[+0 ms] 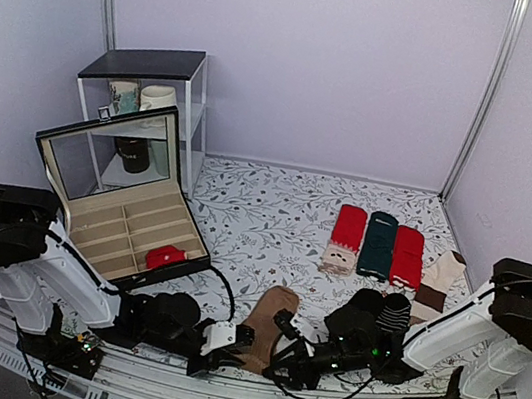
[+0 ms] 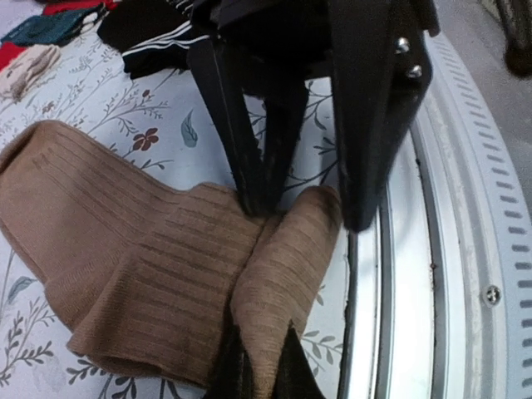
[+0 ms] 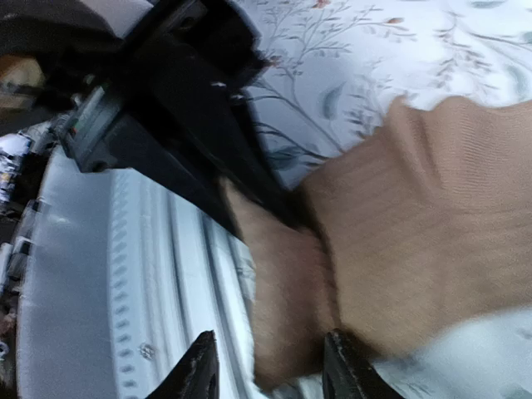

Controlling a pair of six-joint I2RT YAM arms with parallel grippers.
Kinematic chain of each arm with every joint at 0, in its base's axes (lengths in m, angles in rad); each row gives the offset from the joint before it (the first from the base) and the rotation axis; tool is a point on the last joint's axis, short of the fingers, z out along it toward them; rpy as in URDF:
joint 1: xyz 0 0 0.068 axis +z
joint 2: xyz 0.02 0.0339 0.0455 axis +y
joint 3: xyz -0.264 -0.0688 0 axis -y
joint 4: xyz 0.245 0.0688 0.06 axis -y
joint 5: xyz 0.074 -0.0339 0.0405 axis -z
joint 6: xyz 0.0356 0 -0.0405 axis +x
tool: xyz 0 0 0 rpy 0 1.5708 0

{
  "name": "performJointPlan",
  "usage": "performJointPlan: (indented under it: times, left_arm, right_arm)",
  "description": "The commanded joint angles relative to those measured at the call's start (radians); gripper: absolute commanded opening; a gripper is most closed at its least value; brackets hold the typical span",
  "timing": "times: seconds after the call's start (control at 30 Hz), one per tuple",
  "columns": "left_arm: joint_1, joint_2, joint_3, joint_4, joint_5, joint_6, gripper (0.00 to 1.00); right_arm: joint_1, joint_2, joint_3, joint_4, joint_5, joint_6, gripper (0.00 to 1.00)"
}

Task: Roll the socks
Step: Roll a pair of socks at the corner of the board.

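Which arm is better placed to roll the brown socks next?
Left, probably. The left gripper is shut on the folded near end of the socks, while the right gripper stands open astride that fold, gripping nothing.

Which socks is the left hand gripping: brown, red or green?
The brown socks, at the near edge: the left hand pinches their fold. The red socks and green socks lie farther back, untouched.

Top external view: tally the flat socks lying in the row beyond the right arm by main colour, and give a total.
Red socks: 2
Dark green socks: 1
Cream-and-brown socks: 1
Total: 4
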Motion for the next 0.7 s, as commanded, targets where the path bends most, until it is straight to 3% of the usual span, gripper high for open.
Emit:
performJointPlan:
  times: [0.0,0.1,0.27,0.53,0.67]
  left_arm:
    - [0.009,0.024,0.018,-0.133,0.067,-0.144,0.00]
    - [0.009,0.032,0.022,-0.181,0.092,-0.196,0.00]
    - [0.017,0.067,0.043,-0.244,0.140,-0.254,0.00]
    - [0.032,0.095,0.028,-0.240,0.163,-0.298,0.00]
    - [0.043,0.086,0.015,-0.240,0.157,-0.305,0.00]
  right_arm:
    - [-0.011,-0.143,-0.091,-0.194,0.242,-0.073,0.49]
    - [-0.002,-0.285,-0.160,-0.112,0.296,-0.145,0.51]
    - [0.125,-0.399,-0.241,0.007,0.539,-0.389,0.52]
    - [0.231,-0.228,-0.070,-0.114,0.591,-0.569,0.53]
    - [0.239,-0.165,-0.041,-0.092,0.537,-0.577,0.52]
